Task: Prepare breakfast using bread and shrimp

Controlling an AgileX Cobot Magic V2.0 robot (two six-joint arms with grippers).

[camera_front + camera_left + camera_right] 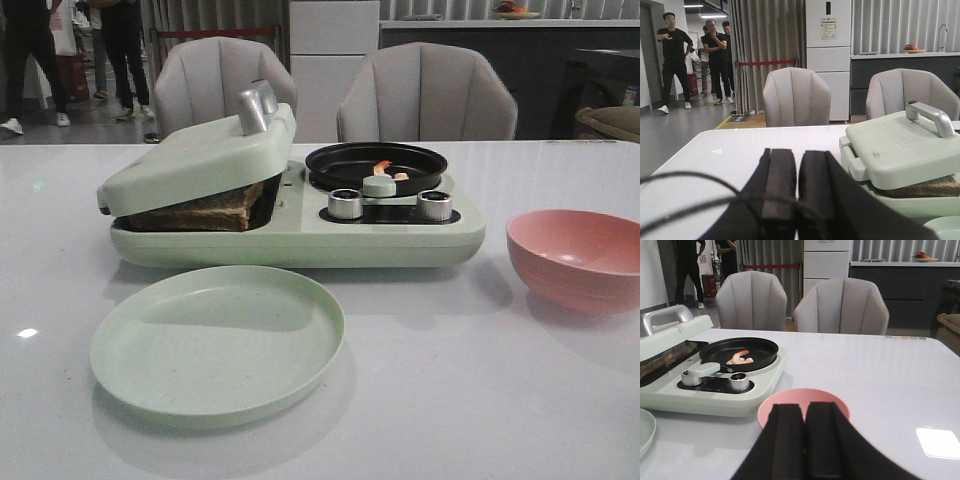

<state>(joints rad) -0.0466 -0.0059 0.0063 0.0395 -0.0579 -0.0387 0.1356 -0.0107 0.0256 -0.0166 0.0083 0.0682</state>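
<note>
The bread (205, 212) lies stacked in the left bay of the pale green breakfast maker (300, 240), under its part-raised lid (195, 160). Its crust edge also shows in the left wrist view (925, 187) and the right wrist view (665, 357). The shrimp (385, 168) lie in the black pan (345, 160) on the maker's right side, and they show in the right wrist view (740, 357). My left gripper (797, 167) is shut and empty, left of the maker. My right gripper (805, 422) is shut and empty, just in front of the pink bowl (785, 407). Neither arm shows in the front view.
An empty pale green plate (215, 345) lies in front of the maker. The pink bowl (575, 260) stands at the right. Two knobs (345, 203) and the pan's handle (380, 185) sit on the maker's front. Two grey chairs (425, 95) stand behind the table.
</note>
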